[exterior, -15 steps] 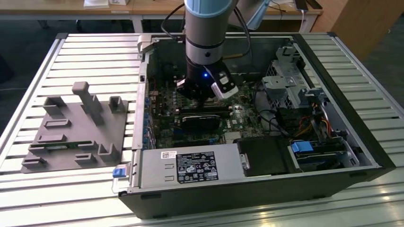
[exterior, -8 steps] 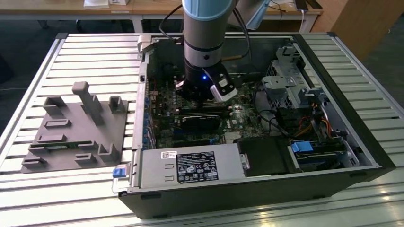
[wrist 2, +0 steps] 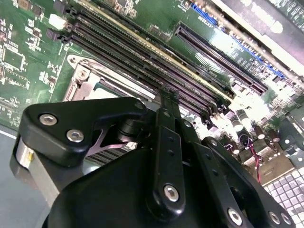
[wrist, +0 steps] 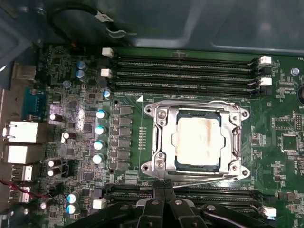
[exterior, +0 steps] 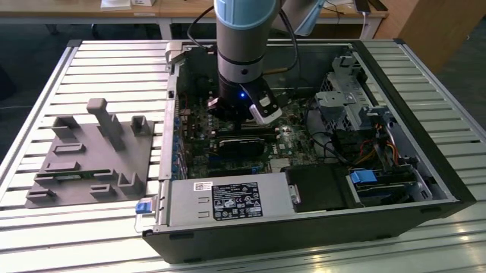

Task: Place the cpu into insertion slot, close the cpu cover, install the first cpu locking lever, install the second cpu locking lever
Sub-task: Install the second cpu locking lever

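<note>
In the first wrist view the cpu [wrist: 198,142], a dull silver square, lies in the insertion slot [wrist: 199,168] on the green board. The silvery cpu cover [wrist: 161,140] lies flat around it as a frame. One thin wire lever [wrist: 190,101] runs along the socket's far edge. Another lever [wrist: 204,177] runs along the edge nearest my gripper [wrist: 164,185]. My black fingers are pressed together, with their tips just beside that near lever and nothing visibly between them. The second wrist view shows my gripper [wrist 2: 167,95] from behind, shut, above the socket frame [wrist 2: 83,78].
My arm [exterior: 241,57] reaches down into an open computer case [exterior: 425,114] on a slatted table. A black block [exterior: 239,147] and the power supply [exterior: 227,202] sit close by. Memory slots [wrist: 185,71] flank the socket. A grey fixture [exterior: 91,153] stands at the exterior view's left.
</note>
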`<state>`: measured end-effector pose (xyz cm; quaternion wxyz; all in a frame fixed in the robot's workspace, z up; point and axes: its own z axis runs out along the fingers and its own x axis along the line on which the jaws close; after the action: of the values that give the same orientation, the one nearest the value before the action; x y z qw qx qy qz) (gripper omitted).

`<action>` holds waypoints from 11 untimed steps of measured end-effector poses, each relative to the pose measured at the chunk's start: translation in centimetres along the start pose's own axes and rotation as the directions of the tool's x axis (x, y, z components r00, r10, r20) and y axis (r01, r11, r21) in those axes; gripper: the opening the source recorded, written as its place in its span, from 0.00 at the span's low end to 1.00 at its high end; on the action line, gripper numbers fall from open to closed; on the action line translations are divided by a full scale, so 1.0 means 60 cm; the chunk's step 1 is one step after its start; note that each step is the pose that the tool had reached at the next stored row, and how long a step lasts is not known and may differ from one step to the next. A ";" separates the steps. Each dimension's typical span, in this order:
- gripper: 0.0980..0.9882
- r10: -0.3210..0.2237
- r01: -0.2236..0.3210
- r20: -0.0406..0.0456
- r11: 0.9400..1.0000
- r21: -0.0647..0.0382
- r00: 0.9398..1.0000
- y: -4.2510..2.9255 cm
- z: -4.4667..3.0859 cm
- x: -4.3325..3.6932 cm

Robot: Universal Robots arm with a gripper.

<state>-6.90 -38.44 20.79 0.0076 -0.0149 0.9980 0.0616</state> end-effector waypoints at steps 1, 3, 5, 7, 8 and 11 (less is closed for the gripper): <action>0.01 -0.001 0.001 0.000 1.000 -0.003 1.000 0.000 0.000 0.001; 0.01 -0.002 0.002 0.001 1.000 -0.007 1.000 -0.001 0.001 0.002; 0.01 -0.002 0.002 0.001 1.000 -0.011 1.000 -0.001 0.003 0.002; 0.01 -0.002 0.002 0.001 1.000 -0.014 1.000 -0.002 0.004 0.004; 0.01 -0.003 0.003 0.002 1.000 -0.017 1.000 -0.002 0.004 0.004; 0.01 -0.003 0.003 0.002 1.000 -0.025 1.000 -0.004 0.006 0.006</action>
<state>-7.24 -38.64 20.38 0.0086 -0.0164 0.9971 0.0740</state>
